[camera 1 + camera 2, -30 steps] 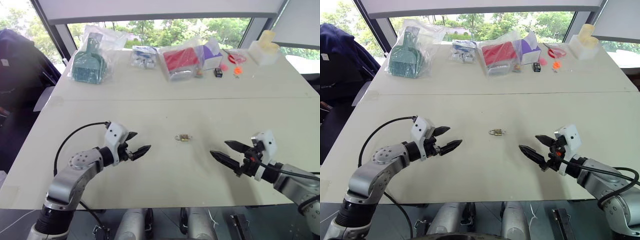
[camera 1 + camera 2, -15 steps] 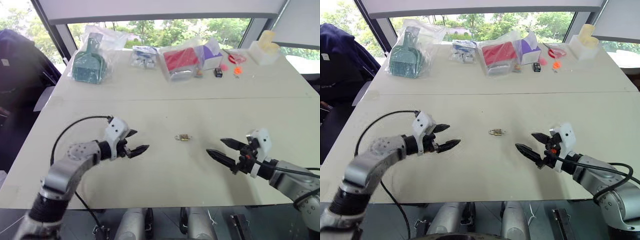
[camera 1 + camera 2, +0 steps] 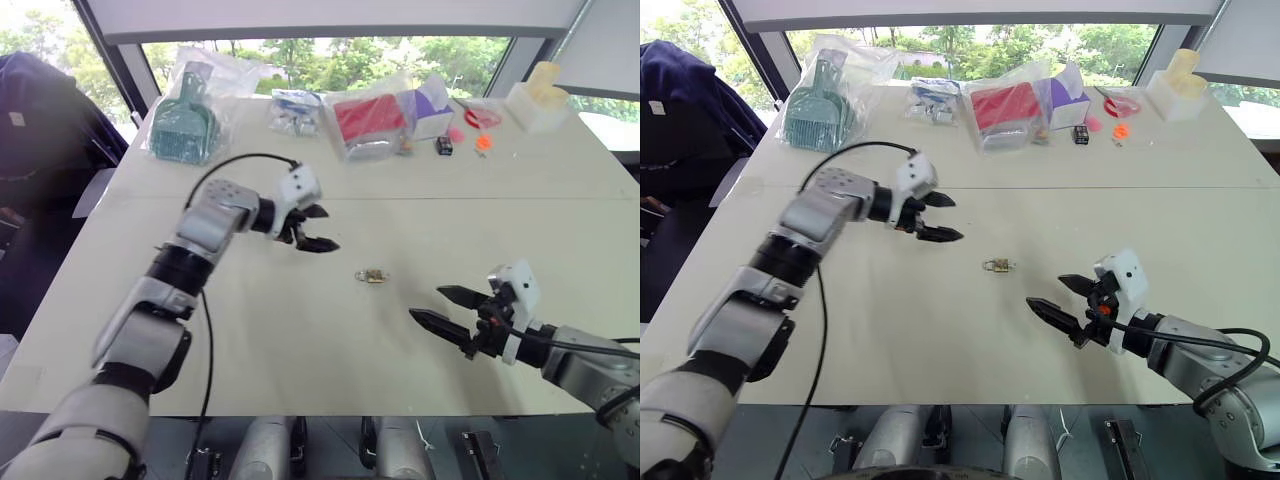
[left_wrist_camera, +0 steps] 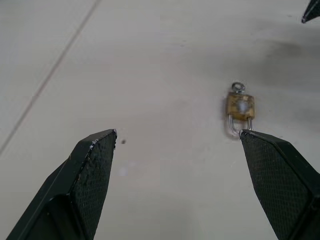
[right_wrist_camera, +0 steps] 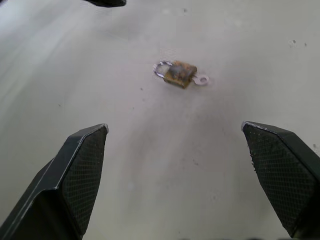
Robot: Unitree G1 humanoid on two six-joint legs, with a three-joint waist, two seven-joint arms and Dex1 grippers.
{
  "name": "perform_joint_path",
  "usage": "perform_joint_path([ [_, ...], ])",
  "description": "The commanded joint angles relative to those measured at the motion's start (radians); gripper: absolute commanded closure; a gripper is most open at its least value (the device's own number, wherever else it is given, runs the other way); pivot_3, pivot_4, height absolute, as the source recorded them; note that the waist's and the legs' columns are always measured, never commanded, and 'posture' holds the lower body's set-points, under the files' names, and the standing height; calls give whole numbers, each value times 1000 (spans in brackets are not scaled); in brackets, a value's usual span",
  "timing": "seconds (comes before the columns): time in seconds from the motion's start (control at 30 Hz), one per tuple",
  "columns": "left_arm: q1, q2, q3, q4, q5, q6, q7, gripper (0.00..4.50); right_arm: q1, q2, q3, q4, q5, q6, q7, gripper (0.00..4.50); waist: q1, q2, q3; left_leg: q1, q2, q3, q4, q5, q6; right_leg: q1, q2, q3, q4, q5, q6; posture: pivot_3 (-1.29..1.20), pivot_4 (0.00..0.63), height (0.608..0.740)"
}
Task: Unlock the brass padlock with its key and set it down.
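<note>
Right now the brass padlock (image 3: pixel 372 275) lies flat on the white table (image 3: pixel 300 350), about midway between its left and right edges and somewhat nearer the near edge than the far one, with nothing gripping it. I can see the key (image 5: pixel 202 80) as a small silvery ring poking out of the end of the body opposite the shackle. My left gripper (image 3: pixel 311 228) hovers above the table on the far-left side of the lock, near it but not touching, its two black fingers spread wide and empty. My right gripper (image 3: pixel 446 306) hangs low over the table toward the near right corner, apart from the lock, its fingers also spread wide around nothing. Along the far edge I see a green plastic item in a bag (image 3: pixel 184 128), a red item in a bag (image 3: pixel 366 120) and a purple box (image 3: pixel 428 105).
</note>
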State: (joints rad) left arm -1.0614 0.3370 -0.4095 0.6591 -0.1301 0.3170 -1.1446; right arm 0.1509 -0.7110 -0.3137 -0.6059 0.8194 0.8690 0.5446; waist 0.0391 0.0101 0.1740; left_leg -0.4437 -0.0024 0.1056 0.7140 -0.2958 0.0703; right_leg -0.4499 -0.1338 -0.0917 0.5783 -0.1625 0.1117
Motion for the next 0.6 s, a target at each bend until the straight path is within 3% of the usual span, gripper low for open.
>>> perform_joint_path([
  [0.03, -75, -85, -17, 156, 66, -130, -28, 384, 13, 29, 5, -49, -22, -36, -31, 60, 0, 0, 0, 0, 0, 0, 0, 0, 0, 0, 0, 0, 0, 0, 0, 0, 150, 735],
  [0.27, -101, -229, -10, 326, 146, -250, -43, 384, 47, 98, 34, -89, -48, -65, -95, 60, 1, 0, 0, 0, 0, 0, 1, -1, 1, 0, 0, 0, 0, 0, 0, 0, 150, 735],
  [0.6, -21, -270, -41, 315, 254, -305, -47, 384, 37, 117, 29, -79, -60, -88, -118, 60, 0, 0, 0, 0, 1, -1, 2, -1, 2, 0, 0, 0, 1, 0, 0, 0, 150, 735],
])
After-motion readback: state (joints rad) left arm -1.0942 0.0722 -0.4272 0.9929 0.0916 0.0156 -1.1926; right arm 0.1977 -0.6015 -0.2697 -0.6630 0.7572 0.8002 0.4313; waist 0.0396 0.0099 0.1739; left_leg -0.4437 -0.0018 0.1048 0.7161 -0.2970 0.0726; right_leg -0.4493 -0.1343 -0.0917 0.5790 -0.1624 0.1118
